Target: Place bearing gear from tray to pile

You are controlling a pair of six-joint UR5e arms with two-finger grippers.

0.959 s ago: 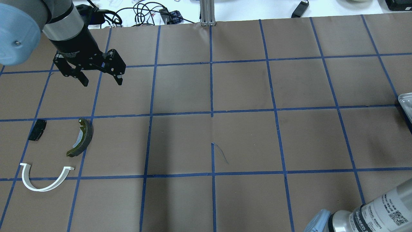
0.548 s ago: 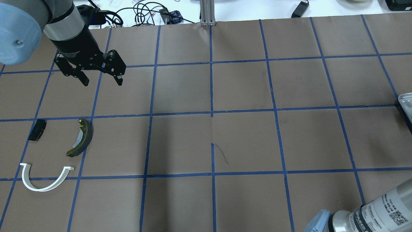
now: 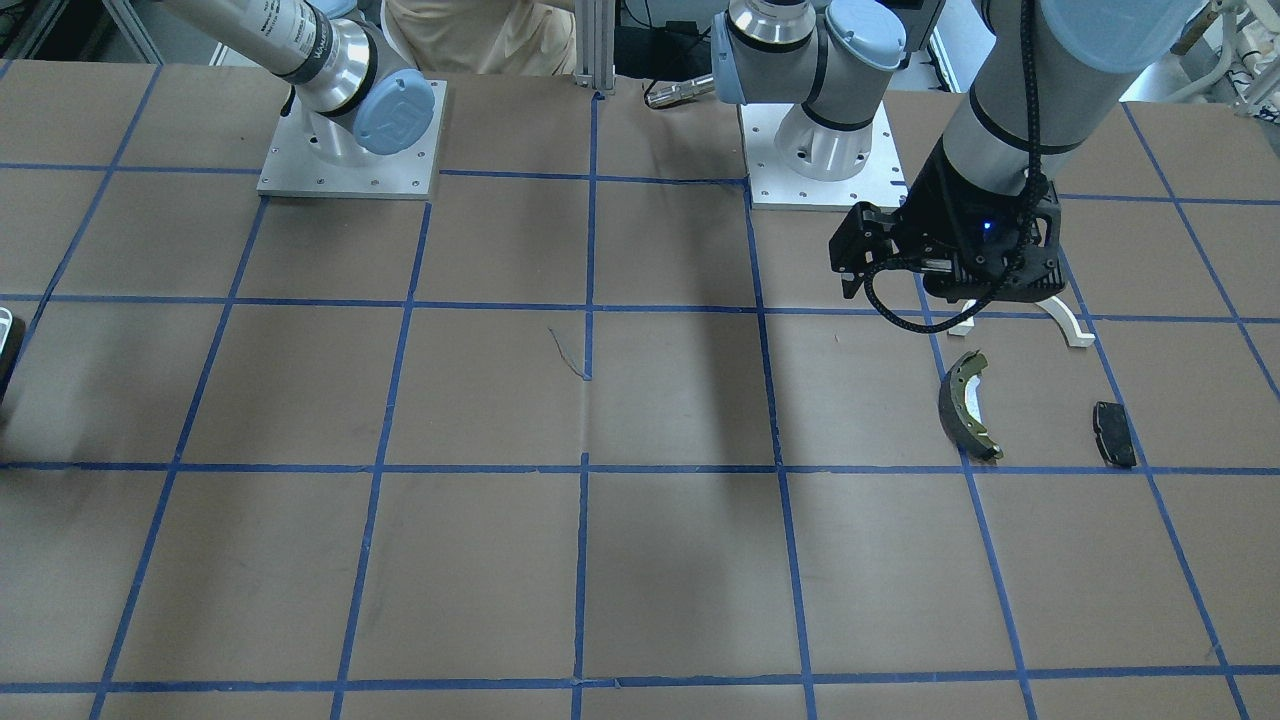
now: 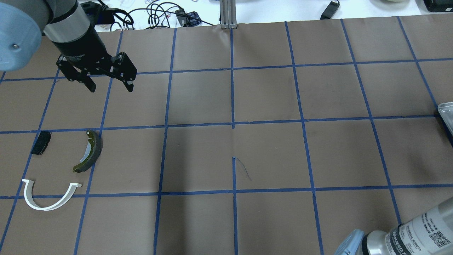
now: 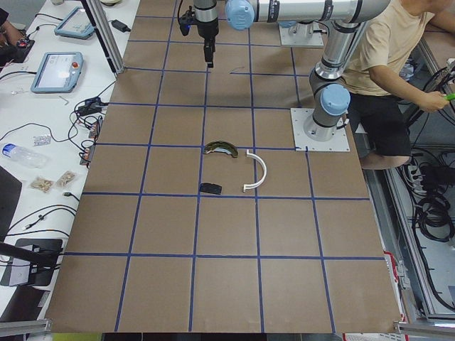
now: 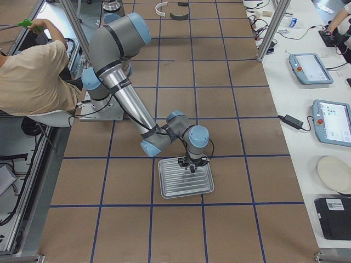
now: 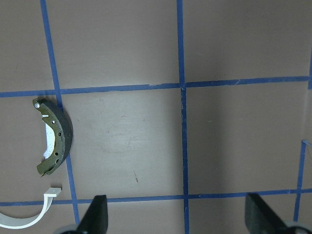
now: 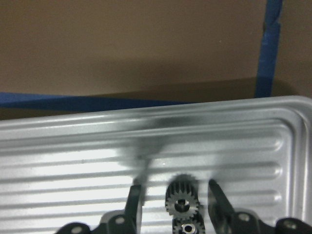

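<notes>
Right gripper (image 8: 174, 186) is sitting low over the tray (image 8: 68, 161), fingers spread, bearing gear (image 8: 182, 200) lying between them and touching neither; a toothed part (image 8: 186, 227) right behind it, wrist-side, is getting cut off by the frame edge. Left gripper (image 4: 110, 86) is hanging with fingers apart, pile (image 5: 219, 148) lying out past it, away from its base: brake shoe (image 4: 90, 152), black pad (image 4: 40, 142), white arch (image 4: 42, 208); front view is hiding part of the arch behind the gripper body.
</notes>
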